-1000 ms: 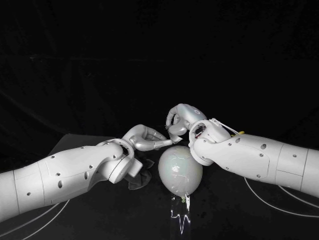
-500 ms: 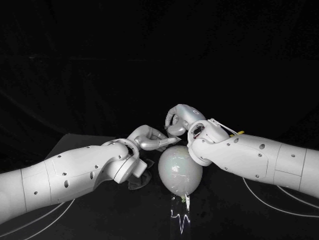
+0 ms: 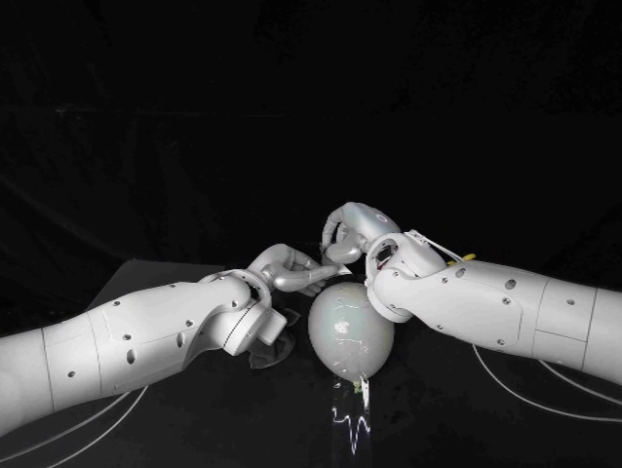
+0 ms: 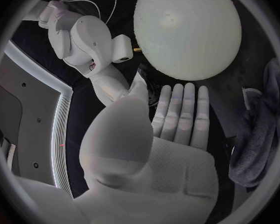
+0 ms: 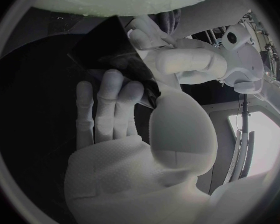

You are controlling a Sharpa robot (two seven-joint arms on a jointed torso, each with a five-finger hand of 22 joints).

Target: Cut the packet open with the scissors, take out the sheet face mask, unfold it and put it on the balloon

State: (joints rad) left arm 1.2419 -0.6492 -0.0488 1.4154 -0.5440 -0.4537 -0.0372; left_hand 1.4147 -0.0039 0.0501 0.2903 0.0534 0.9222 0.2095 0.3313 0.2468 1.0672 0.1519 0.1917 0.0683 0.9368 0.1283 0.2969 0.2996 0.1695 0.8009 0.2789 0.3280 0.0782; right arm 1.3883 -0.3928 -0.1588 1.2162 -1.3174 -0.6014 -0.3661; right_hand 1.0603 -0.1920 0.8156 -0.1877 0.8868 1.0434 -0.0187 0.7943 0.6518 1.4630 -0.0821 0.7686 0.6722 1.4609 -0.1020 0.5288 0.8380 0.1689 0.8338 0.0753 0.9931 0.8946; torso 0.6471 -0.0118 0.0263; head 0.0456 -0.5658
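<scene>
The balloon lies low in the middle of the head view, and both hands meet just above it. The right hand pinches the dark packet by a corner. The left hand reaches the packet's edge with its fingers straight; I cannot tell whether it grips.

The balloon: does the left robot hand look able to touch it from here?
Probably yes: the balloon sits just beyond the straightened fingers of the left robot hand, with nothing visible between.
</scene>
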